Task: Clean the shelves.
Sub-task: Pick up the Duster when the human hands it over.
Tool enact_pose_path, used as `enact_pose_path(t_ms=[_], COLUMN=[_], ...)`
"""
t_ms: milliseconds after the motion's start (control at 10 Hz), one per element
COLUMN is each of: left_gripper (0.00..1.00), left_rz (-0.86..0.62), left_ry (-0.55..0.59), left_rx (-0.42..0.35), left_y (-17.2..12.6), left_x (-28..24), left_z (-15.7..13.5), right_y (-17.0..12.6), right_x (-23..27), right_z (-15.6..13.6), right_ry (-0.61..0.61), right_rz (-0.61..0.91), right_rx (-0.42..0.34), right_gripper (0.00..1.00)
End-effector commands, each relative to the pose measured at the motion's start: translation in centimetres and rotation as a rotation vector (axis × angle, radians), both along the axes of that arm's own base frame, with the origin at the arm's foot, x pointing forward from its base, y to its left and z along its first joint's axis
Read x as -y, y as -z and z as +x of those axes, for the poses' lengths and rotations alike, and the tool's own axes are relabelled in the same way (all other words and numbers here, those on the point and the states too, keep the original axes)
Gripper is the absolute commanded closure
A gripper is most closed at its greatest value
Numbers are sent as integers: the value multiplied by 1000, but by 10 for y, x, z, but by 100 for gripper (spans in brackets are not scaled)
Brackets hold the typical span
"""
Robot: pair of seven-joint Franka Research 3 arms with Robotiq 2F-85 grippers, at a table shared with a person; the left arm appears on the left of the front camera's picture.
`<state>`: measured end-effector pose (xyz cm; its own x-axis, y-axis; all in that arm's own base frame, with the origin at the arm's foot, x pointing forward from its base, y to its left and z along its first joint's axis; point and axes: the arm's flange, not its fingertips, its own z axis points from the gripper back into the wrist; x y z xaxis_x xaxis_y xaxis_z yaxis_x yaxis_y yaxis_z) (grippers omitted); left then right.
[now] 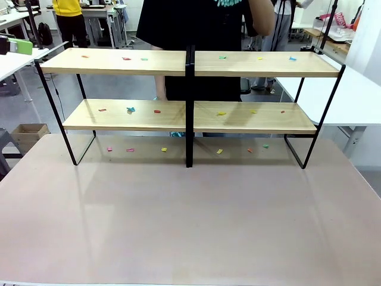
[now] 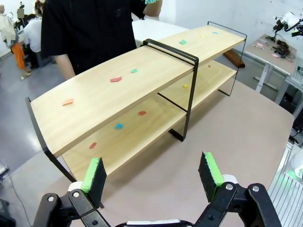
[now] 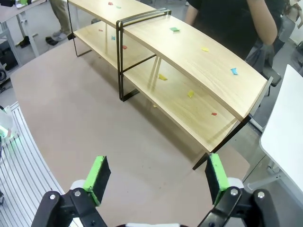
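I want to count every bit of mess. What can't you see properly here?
- Coloured scraps on the shelves: too small in the front view to tell what they are.
- Person: top part, and a teal thing there, cut off by the front view's top edge.
- Person's legs: hidden behind the shelves, front view.

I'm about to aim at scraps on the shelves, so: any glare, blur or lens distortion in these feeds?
Front view: evenly lit and sharp; the pinkish tabletop carries a soft sheen mirroring the black frame of the shelves. Left wrist view: the wide-angle lens bows the straight boards into curves, yet all is in focus. Right wrist view: same bowing, no blur.
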<state>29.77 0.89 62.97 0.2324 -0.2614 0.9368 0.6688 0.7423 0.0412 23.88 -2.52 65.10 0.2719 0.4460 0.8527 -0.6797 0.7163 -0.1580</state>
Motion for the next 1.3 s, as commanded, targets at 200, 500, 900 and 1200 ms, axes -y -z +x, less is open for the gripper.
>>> enact_pose_path(t_ms=[200,500,900,1200], left_gripper=[0,0,0,0], left_rz=[-6,-6,-6,-6], left_ry=[3,3,3,3], left_rx=[2,2,2,2], left_y=[0,0,0,0], left_x=[1,1,1,1], left_z=[1,1,1,1], right_y=[-3,-2,-9,-16], right_x=[8,11,18,25], right_z=[6,4,-7,-1], right_ry=[2,140,210,163], right_rz=[51,144,268,211], right_rx=[81,5,-2,21], right_gripper=[0,0,0,0])
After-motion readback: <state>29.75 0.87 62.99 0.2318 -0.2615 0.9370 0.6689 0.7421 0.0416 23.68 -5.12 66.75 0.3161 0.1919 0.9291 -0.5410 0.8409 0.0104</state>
